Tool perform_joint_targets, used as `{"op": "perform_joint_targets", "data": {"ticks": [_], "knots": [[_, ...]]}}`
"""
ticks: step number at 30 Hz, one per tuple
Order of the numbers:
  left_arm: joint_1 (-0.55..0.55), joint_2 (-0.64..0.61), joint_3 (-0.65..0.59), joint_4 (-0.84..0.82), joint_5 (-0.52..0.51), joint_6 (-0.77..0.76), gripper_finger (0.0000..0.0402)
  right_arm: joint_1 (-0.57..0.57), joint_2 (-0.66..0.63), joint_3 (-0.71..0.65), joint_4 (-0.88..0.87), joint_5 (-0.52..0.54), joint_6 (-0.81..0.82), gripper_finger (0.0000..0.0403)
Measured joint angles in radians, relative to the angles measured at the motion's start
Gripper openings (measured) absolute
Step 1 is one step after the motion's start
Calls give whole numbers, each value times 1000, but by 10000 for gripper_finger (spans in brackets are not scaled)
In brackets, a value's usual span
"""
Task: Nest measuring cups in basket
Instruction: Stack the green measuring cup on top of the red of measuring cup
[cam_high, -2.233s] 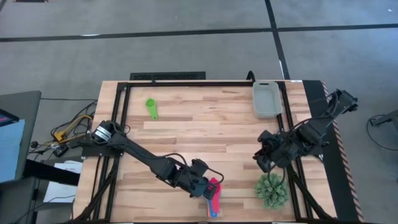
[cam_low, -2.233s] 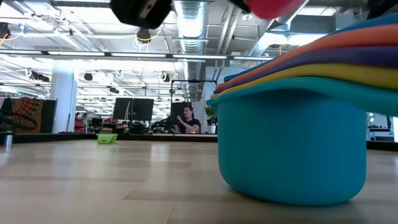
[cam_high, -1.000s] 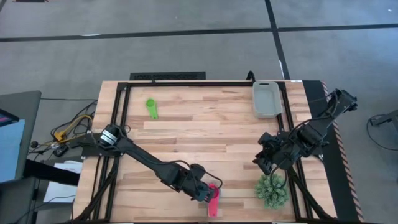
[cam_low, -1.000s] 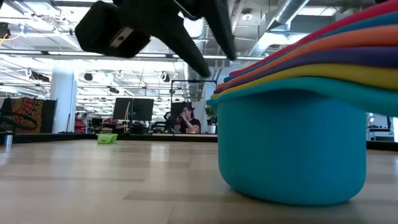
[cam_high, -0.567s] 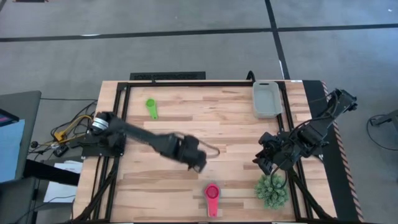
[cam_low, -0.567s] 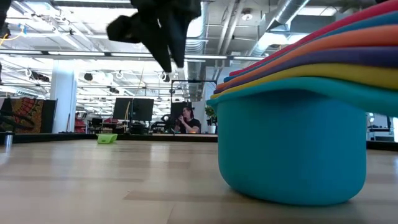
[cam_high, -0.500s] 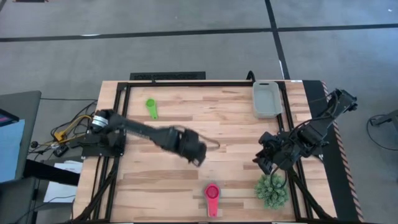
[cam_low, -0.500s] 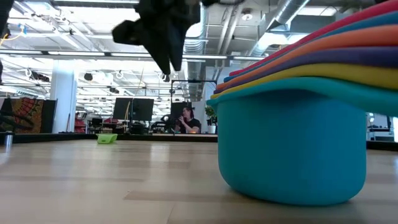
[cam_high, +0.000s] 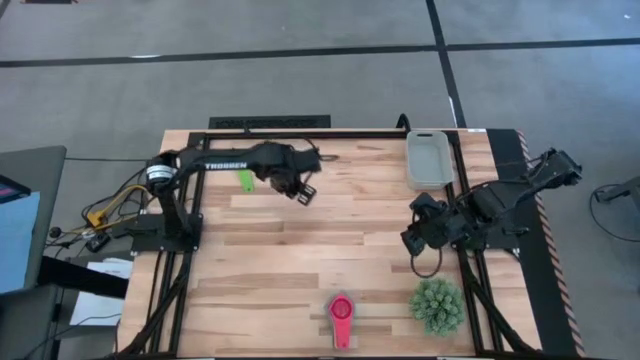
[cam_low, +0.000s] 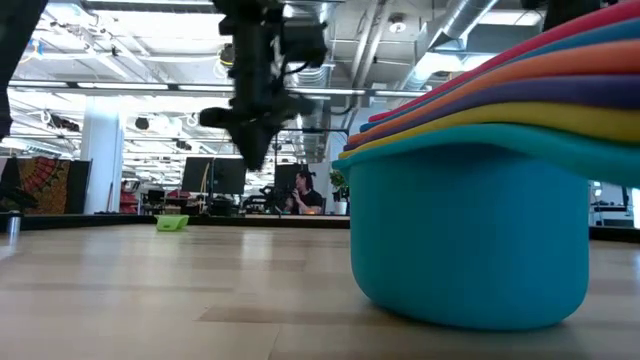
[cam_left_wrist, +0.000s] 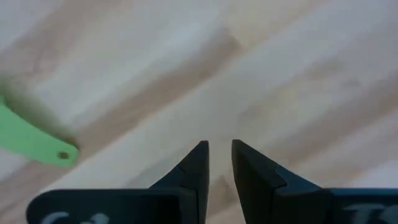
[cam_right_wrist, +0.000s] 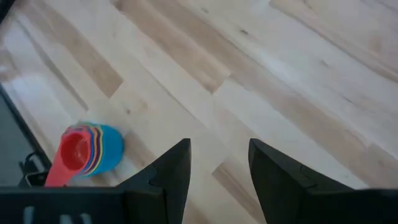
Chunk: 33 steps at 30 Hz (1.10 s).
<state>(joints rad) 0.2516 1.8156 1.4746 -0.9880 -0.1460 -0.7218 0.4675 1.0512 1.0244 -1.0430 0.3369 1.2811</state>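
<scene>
We're looking down from the high view, and the left gripper (cam_high: 300, 190) hangs in the upper middle of the frame, just right of the green measuring cup (cam_high: 244, 178), which lies on the wooden table (cam_high: 330, 250) partly under the arm. In the left wrist view, that gripper (cam_left_wrist: 217, 163) carries nothing; its fingers (cam_left_wrist: 198, 163) stand nearly together with only a thin gap, and the green cup's handle (cam_left_wrist: 34, 142) lies off to one side, apart from the tips.

At bottom centre of the high view sits the nested stack of measuring cups (cam_high: 341, 318), pink-red on top (the light blue one fills the low view's right half (cam_low: 470, 240)), well apart from both grippers.

The right gripper (cam_high: 412, 236) is moving at centre right, above the spiky green plant (cam_high: 437, 305). Its wrist view shows the gripper (cam_right_wrist: 219, 165) partly open with nothing between the fingers, the stack (cam_right_wrist: 87, 151) well off.

The pale grey basket (cam_high: 429, 160) sits at the upper right of the table, holding nothing we can see.
</scene>
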Motion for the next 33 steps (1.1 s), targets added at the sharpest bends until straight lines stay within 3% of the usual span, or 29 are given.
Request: {"op": "perform_joint_targets", "data": {"ticks": [12, 19, 28, 33], "knots": [[308, -221, -330, 126, -41, 125, 124, -394, 0, 0, 74, -204, -288, 182], [524, -279, -431, 154, -42, 240, 166, -611, 0, 0, 167, -346, -417, 185], [711, -277, -474, 282, -40, 418, 170, -736, 0, 0, 193, -415, -453, 186], [750, -277, -512, 356, 44, 481, 152, -756, 0, 0, 192, -420, -454, 182]]}}
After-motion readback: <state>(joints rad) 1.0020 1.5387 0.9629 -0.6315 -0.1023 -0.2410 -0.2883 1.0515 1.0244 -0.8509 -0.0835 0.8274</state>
